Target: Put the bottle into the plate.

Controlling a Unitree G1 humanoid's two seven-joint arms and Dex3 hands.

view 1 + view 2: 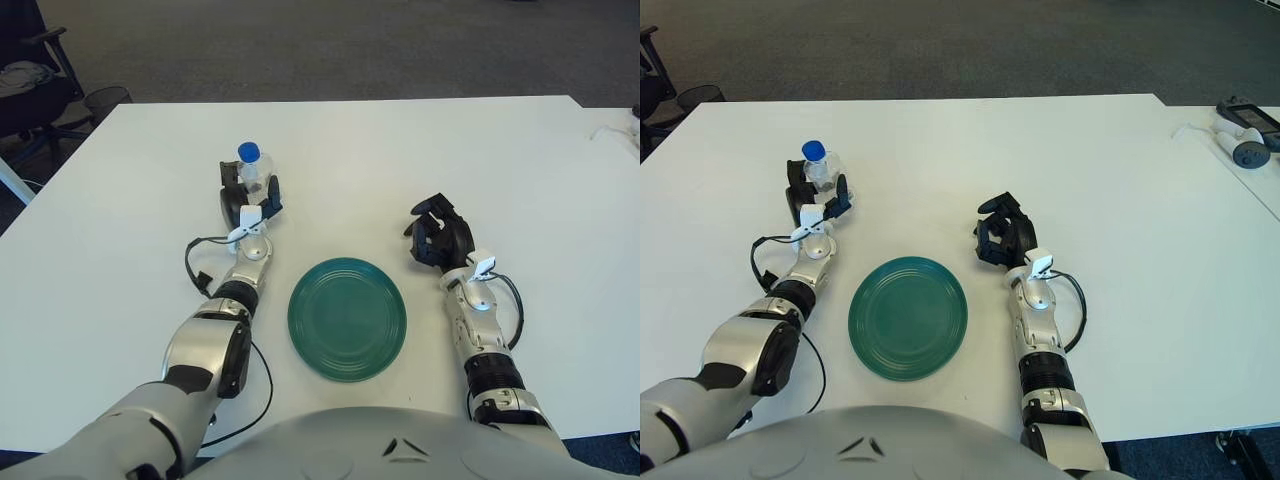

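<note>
A small clear bottle [252, 171] with a blue cap stands on the white table, left of centre, leaning slightly left. My left hand [248, 198] is wrapped around its lower part, dark fingers on both sides of the body. The round green plate [347, 318] lies flat in front of me, below and to the right of the bottle, with nothing on it. My right hand [438, 233] shows to the right of the plate, fingers curled and holding nothing.
The white table [120, 230] reaches wide on both sides. A white cable [610, 131] and a grey device [1245, 120] lie at the far right edge. An office chair [30, 75] and a bin stand on the floor beyond the left corner.
</note>
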